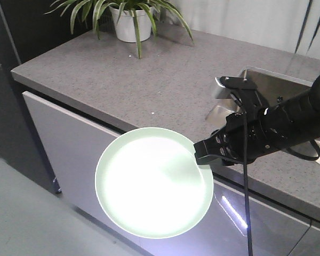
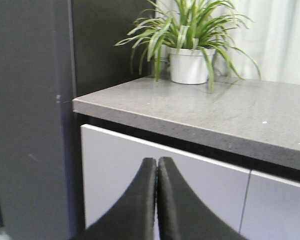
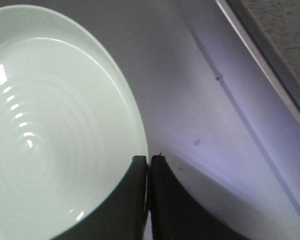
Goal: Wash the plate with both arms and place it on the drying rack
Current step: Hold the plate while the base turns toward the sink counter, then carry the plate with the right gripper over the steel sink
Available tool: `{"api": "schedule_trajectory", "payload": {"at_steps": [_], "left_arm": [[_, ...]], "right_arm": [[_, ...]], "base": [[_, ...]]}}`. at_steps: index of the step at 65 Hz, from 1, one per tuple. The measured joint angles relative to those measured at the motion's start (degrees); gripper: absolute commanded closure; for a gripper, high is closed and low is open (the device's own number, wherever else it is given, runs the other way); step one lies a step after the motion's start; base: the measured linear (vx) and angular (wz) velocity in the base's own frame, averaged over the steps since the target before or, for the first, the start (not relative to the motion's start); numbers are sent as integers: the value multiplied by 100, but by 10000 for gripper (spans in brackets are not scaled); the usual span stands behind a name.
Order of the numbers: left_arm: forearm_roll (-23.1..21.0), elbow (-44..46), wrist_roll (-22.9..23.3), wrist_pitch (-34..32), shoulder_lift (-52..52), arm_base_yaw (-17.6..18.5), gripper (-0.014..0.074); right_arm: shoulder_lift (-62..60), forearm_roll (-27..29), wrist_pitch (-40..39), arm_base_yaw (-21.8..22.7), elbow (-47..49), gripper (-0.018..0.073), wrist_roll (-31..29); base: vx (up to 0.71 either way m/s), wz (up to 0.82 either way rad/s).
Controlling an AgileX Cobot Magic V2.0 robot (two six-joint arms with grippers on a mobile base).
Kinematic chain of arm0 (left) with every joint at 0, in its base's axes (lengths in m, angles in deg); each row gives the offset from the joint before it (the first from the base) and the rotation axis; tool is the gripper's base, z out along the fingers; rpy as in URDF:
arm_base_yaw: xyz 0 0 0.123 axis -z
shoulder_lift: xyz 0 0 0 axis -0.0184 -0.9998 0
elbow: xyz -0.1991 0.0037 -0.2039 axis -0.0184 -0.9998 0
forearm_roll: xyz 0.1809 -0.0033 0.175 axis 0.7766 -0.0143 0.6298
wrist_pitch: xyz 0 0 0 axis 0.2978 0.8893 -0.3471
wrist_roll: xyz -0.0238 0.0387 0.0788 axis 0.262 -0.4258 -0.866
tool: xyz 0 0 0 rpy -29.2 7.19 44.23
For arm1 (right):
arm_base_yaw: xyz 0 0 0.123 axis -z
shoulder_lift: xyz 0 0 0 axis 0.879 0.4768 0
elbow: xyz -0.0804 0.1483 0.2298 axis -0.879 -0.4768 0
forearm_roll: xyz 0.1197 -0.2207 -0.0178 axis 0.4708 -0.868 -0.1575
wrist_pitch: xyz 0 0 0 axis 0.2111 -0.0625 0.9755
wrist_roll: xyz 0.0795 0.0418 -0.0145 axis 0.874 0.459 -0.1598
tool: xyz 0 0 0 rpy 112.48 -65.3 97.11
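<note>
The pale mint-green plate point(image 1: 153, 182) hangs in the air in front of the counter's cabinet doors, held by its right rim. My right gripper point(image 1: 201, 154) is shut on that rim; in the right wrist view the plate point(image 3: 50, 125) fills the left side and the gripper point(image 3: 149, 162) pinches its edge between both fingers. My left gripper point(image 2: 157, 162) is shut and empty, pointing at the white cabinet front below the counter; it does not show in the front view. The drying rack is out of view.
A grey stone counter point(image 1: 149, 80) runs across, with a potted plant point(image 1: 129, 20) at the back and a steel sink point(image 1: 272, 85) at the right. White cabinet doors point(image 1: 69, 154) are below. A dark wall panel point(image 2: 30, 100) stands at the left.
</note>
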Motion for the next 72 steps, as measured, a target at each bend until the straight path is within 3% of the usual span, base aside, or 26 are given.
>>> {"api": "schedule_trajectory", "payload": {"at_steps": [72], "left_arm": [[0, 0, 0, 0, 0, 0, 603]], "right_arm": [[0, 0, 0, 0, 0, 561, 0]], "base": [[9, -29]]}}
